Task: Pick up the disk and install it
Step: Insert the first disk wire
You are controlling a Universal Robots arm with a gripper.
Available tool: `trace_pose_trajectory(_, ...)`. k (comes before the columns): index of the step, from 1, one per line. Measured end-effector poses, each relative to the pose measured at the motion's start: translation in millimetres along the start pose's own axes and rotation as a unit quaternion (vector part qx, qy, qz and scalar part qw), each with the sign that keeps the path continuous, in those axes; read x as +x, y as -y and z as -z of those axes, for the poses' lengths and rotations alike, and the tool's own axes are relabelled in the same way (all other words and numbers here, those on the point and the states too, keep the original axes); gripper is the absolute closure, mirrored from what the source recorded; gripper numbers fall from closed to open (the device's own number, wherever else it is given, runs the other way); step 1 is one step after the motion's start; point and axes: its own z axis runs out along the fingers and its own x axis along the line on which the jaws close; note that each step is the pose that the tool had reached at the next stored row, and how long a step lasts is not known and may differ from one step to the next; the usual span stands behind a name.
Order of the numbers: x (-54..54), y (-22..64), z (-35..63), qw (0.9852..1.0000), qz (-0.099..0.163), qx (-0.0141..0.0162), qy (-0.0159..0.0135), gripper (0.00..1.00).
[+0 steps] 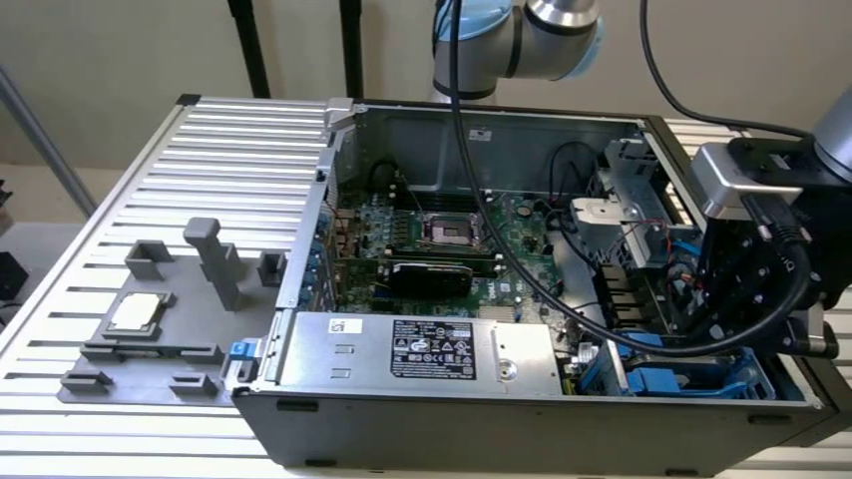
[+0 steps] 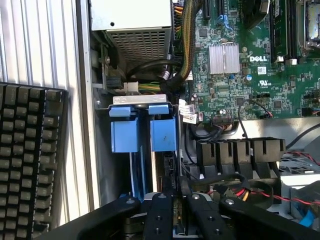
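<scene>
The disk [image 2: 168, 172] stands edge-on in the blue drive bay [image 1: 665, 381] at the case's front corner, on the exterior view's right. Its blue carrier tab [image 2: 163, 132] sits beside a second blue tab [image 2: 124, 135]. In the wrist view my gripper [image 2: 177, 216] has its black fingers [image 2: 159, 217] drawn close on the thin near edge of the disk. In the exterior view the gripper [image 1: 729, 334] hangs low over that bay, and its body hides the fingertips and the disk.
The open computer case [image 1: 306, 299] holds a green motherboard [image 1: 440, 230], a grey power supply with a black label [image 1: 426, 349] and cable bundles [image 2: 185, 45] next to the bay. A black keyboard [image 2: 30, 160] lies outside the case wall. Grey fixtures and a small silver chip [image 1: 135, 311] sit on the ribbed table.
</scene>
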Motion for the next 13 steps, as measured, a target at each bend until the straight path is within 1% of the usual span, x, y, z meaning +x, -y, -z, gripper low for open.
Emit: trace_pose_trajectory(13,0.1,-1.4,-3.0,1.0000,0.000,0.0000,-0.0002,0.84)
